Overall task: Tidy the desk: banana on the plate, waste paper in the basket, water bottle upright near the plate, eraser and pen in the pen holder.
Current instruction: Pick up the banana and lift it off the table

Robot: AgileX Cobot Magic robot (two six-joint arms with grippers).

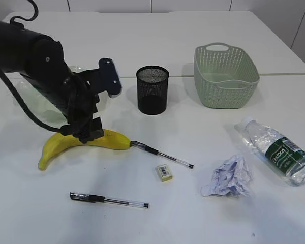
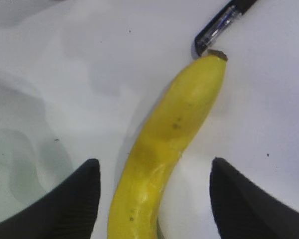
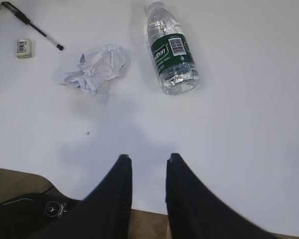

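We see the left arm bent down over the desk (image 1: 152,218), its left gripper (image 2: 154,199) spread wide with a finger on either side of the banana (image 2: 169,144), which lies flat, not yet pinched. The right gripper (image 3: 147,162) hangs partly spread and empty near the desk's front edge. The arm hides most of the plate (image 1: 28,99).

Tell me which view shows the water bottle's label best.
The right wrist view: the water bottle lies label-up, barcode and lettering facing the camera. The exterior view shows it smaller, at a slant. The left wrist view misses it.
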